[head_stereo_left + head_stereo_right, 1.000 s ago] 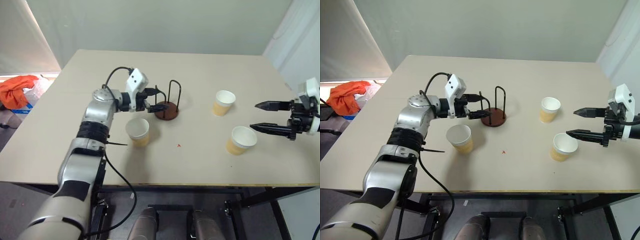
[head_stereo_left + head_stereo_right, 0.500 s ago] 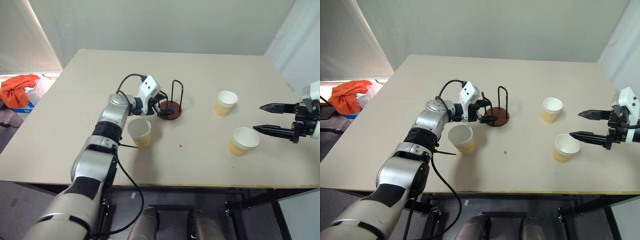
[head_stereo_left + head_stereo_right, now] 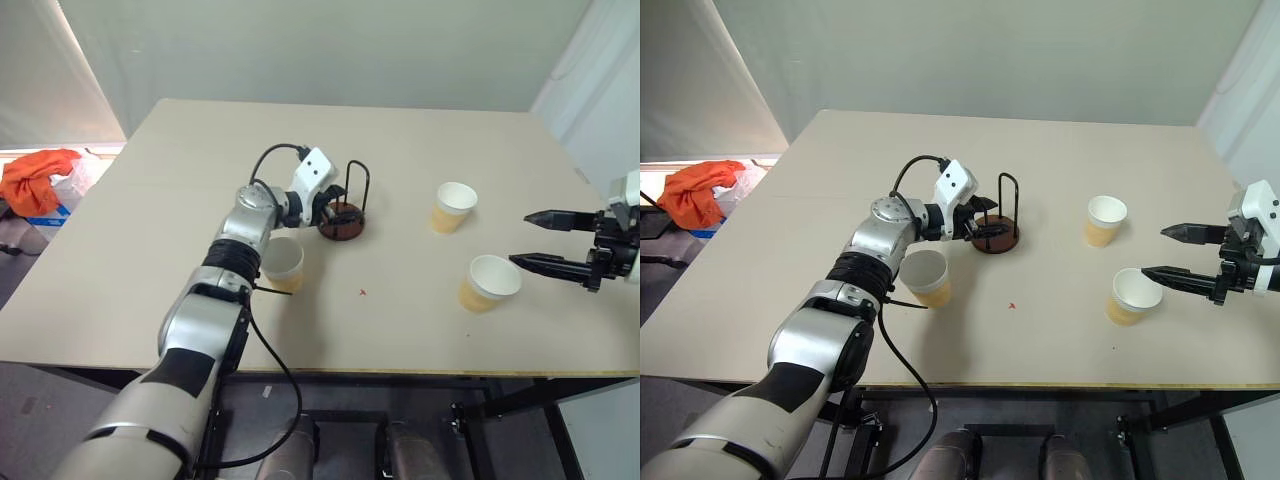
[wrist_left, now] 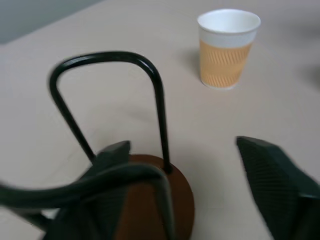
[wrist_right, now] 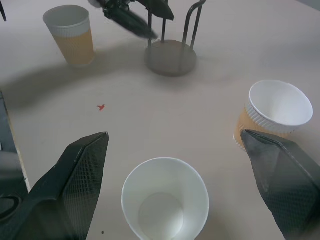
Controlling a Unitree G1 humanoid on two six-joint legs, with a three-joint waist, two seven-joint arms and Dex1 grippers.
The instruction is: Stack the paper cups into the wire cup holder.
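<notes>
The wire cup holder point(image 3: 342, 218), black loops on a reddish-brown disc, stands mid-table. My left gripper point(image 3: 337, 212) is right at it, open, its fingers point(image 4: 272, 175) on either side of the base point(image 4: 150, 200) and one wire upright. One paper cup point(image 3: 283, 263) stands upright just in front of my left forearm. Two more cups point(image 3: 452, 205) point(image 3: 488, 282) stand to the right. My right gripper point(image 3: 520, 238) hangs open, level, just right of the nearer cup point(image 5: 167, 200), apart from it.
The tan table point(image 3: 420, 330) has its front edge close below the cups. A tiny red mark point(image 3: 362, 293) lies near the middle. An orange cloth point(image 3: 35, 180) sits off the table at far left. Bare tabletop lies behind the holder.
My left gripper has moved right, up to the holder, so its fingers now reach around the wires. The cups and my right gripper have stayed put.
</notes>
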